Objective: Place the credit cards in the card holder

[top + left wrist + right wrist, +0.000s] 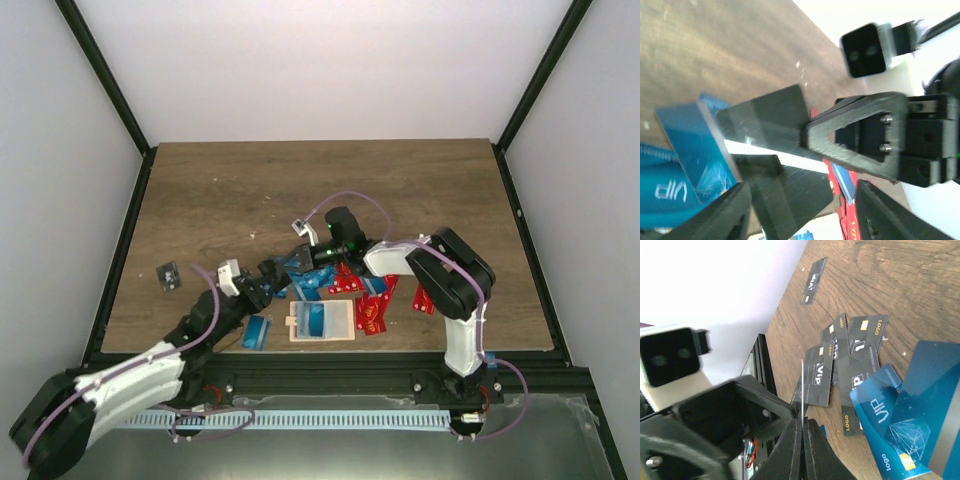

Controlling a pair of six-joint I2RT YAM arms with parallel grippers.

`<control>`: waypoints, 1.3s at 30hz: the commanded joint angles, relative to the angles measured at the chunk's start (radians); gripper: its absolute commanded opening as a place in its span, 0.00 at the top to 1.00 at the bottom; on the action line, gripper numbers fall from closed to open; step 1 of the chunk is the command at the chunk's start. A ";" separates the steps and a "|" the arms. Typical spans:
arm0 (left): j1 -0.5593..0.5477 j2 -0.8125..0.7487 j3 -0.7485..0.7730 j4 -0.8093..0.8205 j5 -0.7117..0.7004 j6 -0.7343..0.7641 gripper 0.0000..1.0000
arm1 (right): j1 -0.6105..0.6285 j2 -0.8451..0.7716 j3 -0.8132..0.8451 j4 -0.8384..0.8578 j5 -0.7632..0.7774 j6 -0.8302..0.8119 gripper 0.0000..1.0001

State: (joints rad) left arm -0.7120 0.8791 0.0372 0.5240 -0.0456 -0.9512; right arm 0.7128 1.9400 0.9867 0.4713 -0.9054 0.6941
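Near the front edge of the wood-grain table (250,190) lies the flat, pale beige oblong card holder (346,322), a glossy blue card (318,320) on it. Beyond, the left gripper (266,291) stands spread; the right gripper (802,432), pressed together, pinches a thin black card (767,117).

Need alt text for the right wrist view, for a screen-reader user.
The right hand is shut on a thin card seen edge-on. Past it, black cards and blue cards lie scattered and overlapping on the wooden table; the other arm's camera sits close at the left.
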 commanded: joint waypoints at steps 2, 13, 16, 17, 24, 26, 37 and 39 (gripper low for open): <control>0.000 -0.278 0.009 -0.277 -0.074 0.114 0.33 | 0.010 -0.059 0.048 -0.081 0.022 -0.041 0.99; 0.001 -0.626 0.019 -0.329 0.110 0.169 0.26 | 0.010 -0.353 -0.106 -0.117 0.062 -0.015 0.99; 0.002 -0.638 0.036 -0.321 0.152 0.169 0.30 | 0.010 -0.415 -0.135 -0.109 0.056 0.004 0.99; 0.002 -0.635 0.041 -0.308 0.169 0.169 0.33 | 0.010 -0.431 -0.147 -0.102 0.052 0.011 0.99; 0.001 -0.577 0.058 -0.203 0.264 0.153 0.43 | 0.010 -0.505 -0.190 -0.057 0.014 0.050 0.99; 0.001 -0.552 0.061 -0.171 0.280 0.150 0.45 | 0.010 -0.519 -0.201 -0.039 0.004 0.060 0.99; 0.001 -0.393 0.047 0.039 0.342 0.106 0.63 | 0.021 -0.536 -0.238 0.048 -0.037 0.107 0.99; 0.002 -0.376 0.049 0.056 0.346 0.106 0.69 | 0.023 -0.535 -0.240 0.052 -0.039 0.111 0.99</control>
State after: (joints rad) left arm -0.7120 0.4793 0.0761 0.4786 0.2661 -0.8398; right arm 0.7246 1.4239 0.7494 0.4740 -0.9192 0.7887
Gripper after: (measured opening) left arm 0.353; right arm 0.019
